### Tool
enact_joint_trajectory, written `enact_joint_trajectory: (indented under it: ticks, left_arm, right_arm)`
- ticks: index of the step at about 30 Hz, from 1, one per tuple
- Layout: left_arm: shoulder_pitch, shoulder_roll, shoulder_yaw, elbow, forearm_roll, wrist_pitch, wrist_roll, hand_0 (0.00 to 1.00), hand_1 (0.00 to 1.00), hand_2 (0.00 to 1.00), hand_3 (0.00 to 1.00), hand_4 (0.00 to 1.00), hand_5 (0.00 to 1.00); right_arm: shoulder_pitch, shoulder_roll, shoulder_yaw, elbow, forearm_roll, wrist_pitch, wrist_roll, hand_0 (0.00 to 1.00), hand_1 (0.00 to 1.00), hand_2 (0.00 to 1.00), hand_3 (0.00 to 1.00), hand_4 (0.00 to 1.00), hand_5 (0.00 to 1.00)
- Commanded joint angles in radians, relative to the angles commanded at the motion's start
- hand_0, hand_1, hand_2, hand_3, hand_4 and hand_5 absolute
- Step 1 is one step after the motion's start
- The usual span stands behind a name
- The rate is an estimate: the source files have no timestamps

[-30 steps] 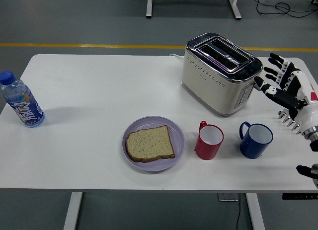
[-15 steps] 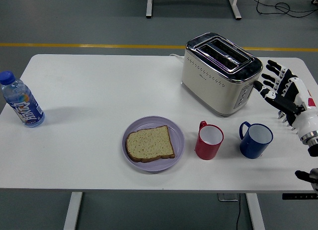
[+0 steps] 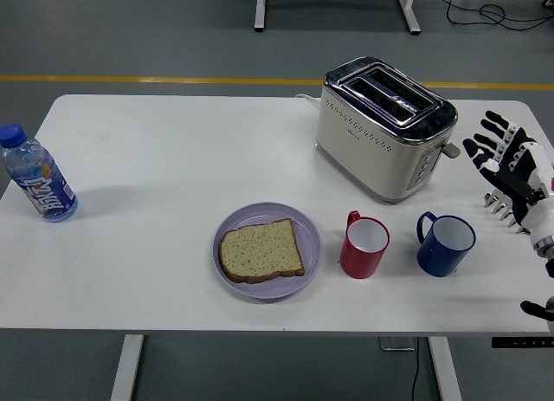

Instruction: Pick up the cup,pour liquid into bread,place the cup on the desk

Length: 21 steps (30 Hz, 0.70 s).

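Two cups upright on the table, neither held; the scene fits a pour still ahead or one already finished.

A blue cup (image 3: pixel 446 243) is seen just inward of the spread, empty fingers (image 3: pixel 490 146) of the right hand (image 3: pixel 511 169), with a red cup (image 3: pixel 364 244) beyond it, then dry-looking bread (image 3: pixel 260 249) on a lilac plate (image 3: pixel 307 219). A toaster (image 3: pixel 383 127) is set behind the cups.

Bread (image 3: pixel 261 250) is lying on a plate (image 3: pixel 307 228), two cups (image 3: pixel 364 245) sitting right of it. A toaster (image 3: pixel 383 128) is standing behind them, a bottle (image 3: pixel 37 177) far left.
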Motion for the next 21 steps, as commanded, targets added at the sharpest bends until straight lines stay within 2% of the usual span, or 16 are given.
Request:
enact_joint_trajectory:
  ticks: [10,21]
  left_arm:
    - [0.001,0.002,0.010,0.000,-0.013,-0.002,-0.006,0.688,0.699,0.707,0.561,0.253,0.998]
    - [-0.004,0.002,0.027,0.000,-0.044,-0.002,-0.016,0.688,0.698,0.706,0.562,0.252,0.998]
  right_arm:
    - [-0.005,0.007,0.012,-0.026,0.014,-0.007,0.000,0.831,0.778,0.834,0.803,0.805,0.340]
    - [-0.001,0.015,0.021,-0.036,0.027,-0.008,0.007,0.822,0.771,0.816,0.788,0.798,0.378]
